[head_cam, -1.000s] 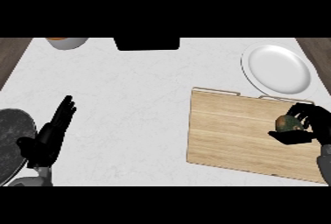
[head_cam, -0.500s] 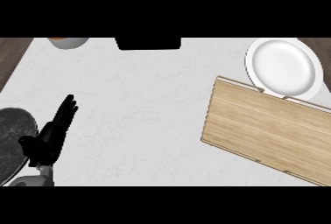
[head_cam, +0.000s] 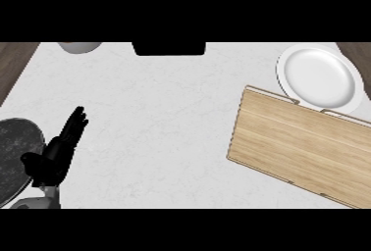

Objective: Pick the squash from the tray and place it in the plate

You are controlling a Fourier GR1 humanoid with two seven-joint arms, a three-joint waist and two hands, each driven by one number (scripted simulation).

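Note:
The wooden tray (head_cam: pixel 304 147) lies at the right of the counter, turned at a slant, and its top is bare. The white plate (head_cam: pixel 319 76) sits just beyond the tray's far edge, with nothing on it. No squash shows in the head view. My left hand (head_cam: pixel 54 152) rests open at the lower left, fingers straight and pointing up. My right hand is out of the picture.
A dark round pan (head_cam: pixel 14 157) lies at the left edge under my left hand's wrist. A pale bowl (head_cam: pixel 78 46) and a black box (head_cam: pixel 169 48) stand at the far edge. Wooden floor shows at both top corners.
One second ago my right hand held the squash over the tray's right side. Hand and squash have left the picture since, and the tray and plate now sit further right and more slanted.

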